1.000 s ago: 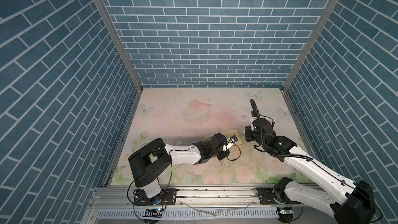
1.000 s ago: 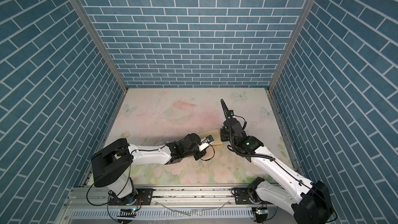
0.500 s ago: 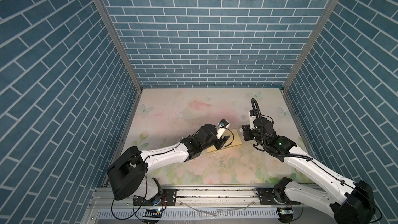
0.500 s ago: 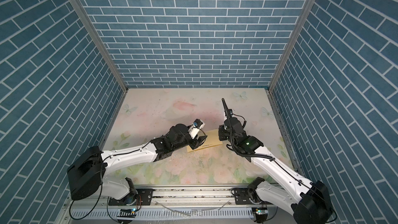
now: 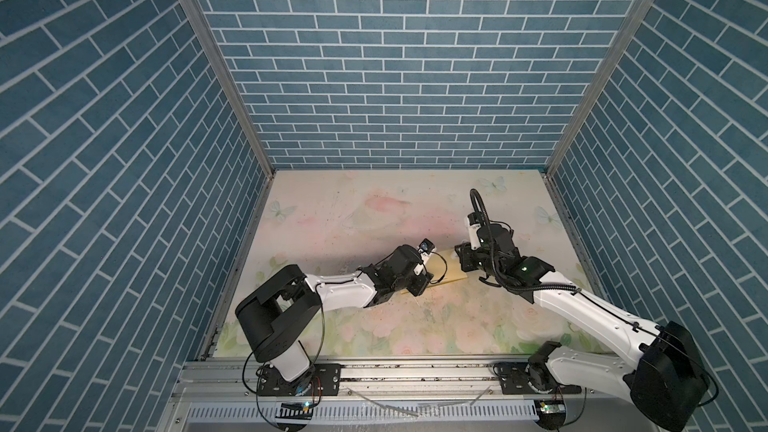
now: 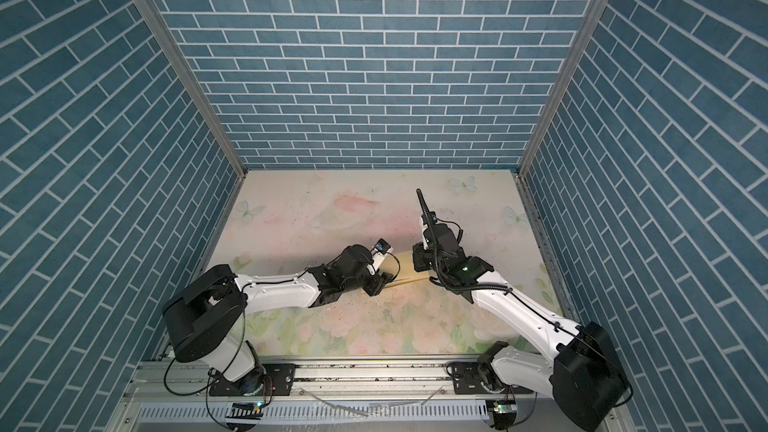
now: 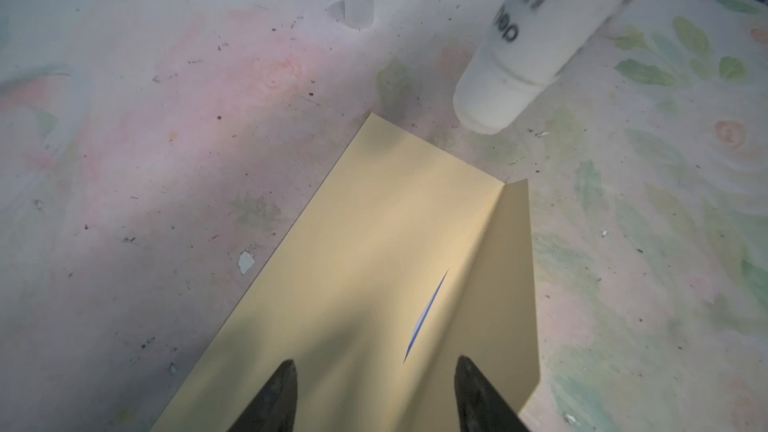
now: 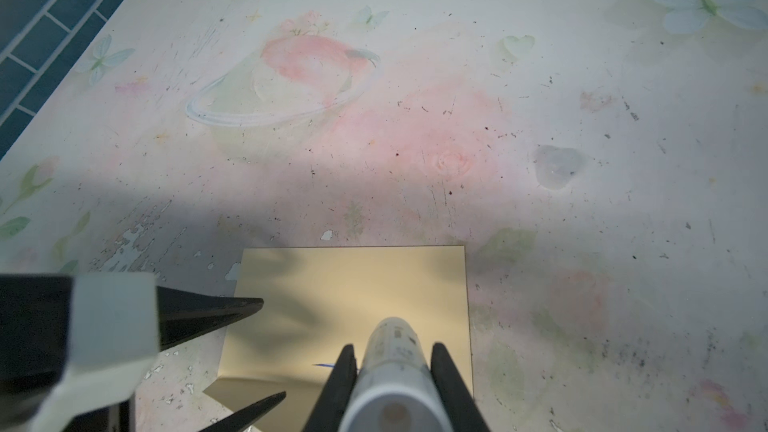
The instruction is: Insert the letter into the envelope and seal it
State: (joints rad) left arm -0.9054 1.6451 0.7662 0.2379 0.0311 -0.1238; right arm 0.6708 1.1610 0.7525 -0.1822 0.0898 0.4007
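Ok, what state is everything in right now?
envelope: flat on the table, flap raised, unsealed.
letter: inside the envelope, only a blue-edged sliver showing.
glue stick: cap off, tip down near the envelope.
cap: off, standing on the table.
left gripper: open over the envelope.
right gripper: shut on the glue stick.

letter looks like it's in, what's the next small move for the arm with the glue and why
Probably bring the glue stick, held between the right fingers, down onto the flap. The letter shows only as a blue sliver inside the envelope, the flap stands partly raised, and the stick's tip hangs clear of the paper.
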